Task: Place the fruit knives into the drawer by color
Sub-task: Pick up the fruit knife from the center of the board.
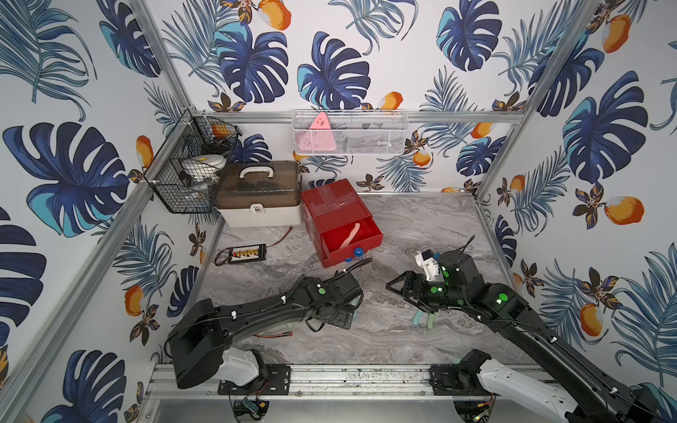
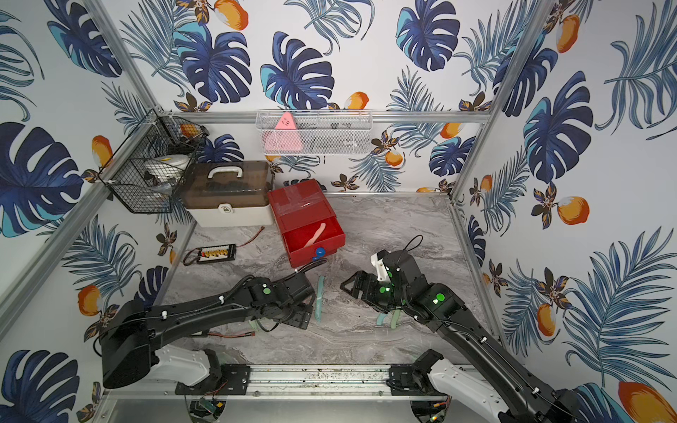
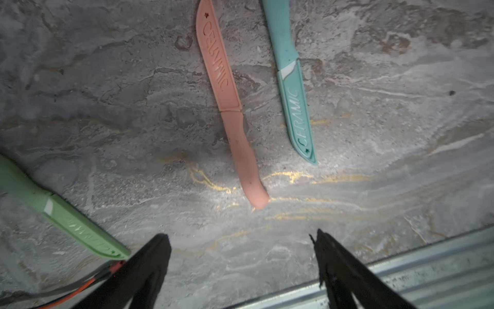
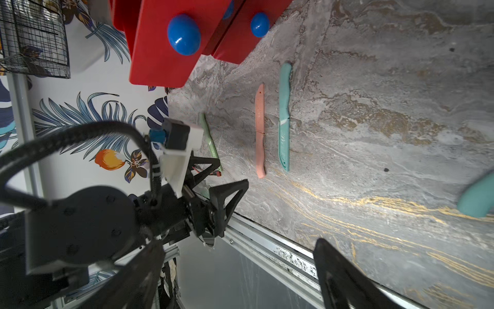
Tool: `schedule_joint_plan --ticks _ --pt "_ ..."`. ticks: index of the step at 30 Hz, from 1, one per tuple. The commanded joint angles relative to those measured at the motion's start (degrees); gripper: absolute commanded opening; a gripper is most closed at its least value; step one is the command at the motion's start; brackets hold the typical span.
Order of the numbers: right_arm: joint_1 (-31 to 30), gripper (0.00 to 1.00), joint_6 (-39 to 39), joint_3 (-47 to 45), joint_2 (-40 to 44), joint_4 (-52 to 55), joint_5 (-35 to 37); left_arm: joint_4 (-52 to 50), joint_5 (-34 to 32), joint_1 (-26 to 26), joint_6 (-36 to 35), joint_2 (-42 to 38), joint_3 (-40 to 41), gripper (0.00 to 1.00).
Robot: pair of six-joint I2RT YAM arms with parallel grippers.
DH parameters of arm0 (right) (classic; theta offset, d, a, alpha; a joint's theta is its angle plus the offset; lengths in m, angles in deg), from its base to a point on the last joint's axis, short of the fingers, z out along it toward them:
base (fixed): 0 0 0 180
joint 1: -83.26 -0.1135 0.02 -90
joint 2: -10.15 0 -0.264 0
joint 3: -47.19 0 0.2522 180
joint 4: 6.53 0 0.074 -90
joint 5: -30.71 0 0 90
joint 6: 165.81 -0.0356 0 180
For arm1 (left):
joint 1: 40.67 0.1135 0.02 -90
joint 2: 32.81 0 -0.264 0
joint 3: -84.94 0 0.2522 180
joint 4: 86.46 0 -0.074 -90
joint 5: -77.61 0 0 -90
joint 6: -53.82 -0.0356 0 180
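Pink knife (image 3: 231,109) ahead of left hand (image 3: 240,235)

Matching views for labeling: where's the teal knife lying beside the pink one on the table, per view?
In a top view: almost all hidden behind the left arm.
In a top view: teal knife on the marble beside that arm's wrist.
Left wrist: teal knife, upper middle.
Right wrist: teal knife, centre.
Landmark: the pink knife alongside it in both wrist views; not visible from above.
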State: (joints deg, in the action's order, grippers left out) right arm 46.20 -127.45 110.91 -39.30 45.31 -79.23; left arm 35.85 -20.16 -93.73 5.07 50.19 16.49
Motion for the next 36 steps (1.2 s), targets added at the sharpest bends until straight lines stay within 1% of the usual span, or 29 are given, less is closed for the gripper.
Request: schedule_joint_plan --ticks 1,2,4,5,10,13,15,22,26,29,31,32,34,36 --pt "-0.12 0.91 0.39 -0.82 1.06 -1.24 1.43 5.88 1.18 1.64 1.82 2.56 -0.16 0.84" --pt "-0.11 0.91 0.55 -0.74 1.04 -0.77 1.61 6.16 1.37 2.3 1.62 3.44 -0.36 0.82" --pt "-0.11 0.91 0.73 -0.65 1.19 -0.38 1.75 6.82 2.27 3.59 1.02 4.86 -0.5 0.73" --pt "-0.07 0.91 0.79 -0.73 1.28 -0.42 1.75 7.16 2.85 4.4 0.86 5.35 -0.33 0.71" --pt "-0.12 0.91 1.08 -0.65 1.54 0.28 2.33 9.22 4.31 7.48 0.41 7.47 0.65 0.65" --pt "-0.11 0.91 1.18 -0.64 1.52 0.2 2.39 10.39 5.07 8.07 0.07 8.76 1.12 0.64" --pt "-0.12 0.91 1.32 -0.59 1.28 0.19 2.54 10.79 5.39 8.23 -0.24 10.22 1.19 0.62" --pt "-0.12 0.91 1.98 -0.03 0.63 0.15 2.8 12.41 5.89 8.31 -0.61 15.26 0.47 0.63" --pt "-0.07 0.91 2.07 -0.12 0.87 0.5 2.98 13.3 6.2 8.98 -0.68 16.65 0.78 0.62" --pt "-0.06 0.91 1.89 -0.5 1.66 0.84 3.22 12.97 6.02 8.94 -1.24 17.44 0.54 0.5" --pt "-0.12 0.91 1.8 -0.86 2.27 1.01 3.57 13.0 5.92 9.0 -1.06 17.33 1.01 0.4" --pt "-0.12 0.91 1.72 -1.07 2.49 1.03 3.75 13.05 5.91 9.03 -1.01 17.16 1.28 0.37" --pt "-0.07 0.91 1.37 -1.52 3.0 0.9 4.29 13.41 5.92 8.98 -0.66 16.89 2.06 0.34" --pt "-0.08 0.91 1.36 -1.7 3.13 0.68 4.3 13.73 5.88 8.94 -0.33 16.61 2.91 0.28"
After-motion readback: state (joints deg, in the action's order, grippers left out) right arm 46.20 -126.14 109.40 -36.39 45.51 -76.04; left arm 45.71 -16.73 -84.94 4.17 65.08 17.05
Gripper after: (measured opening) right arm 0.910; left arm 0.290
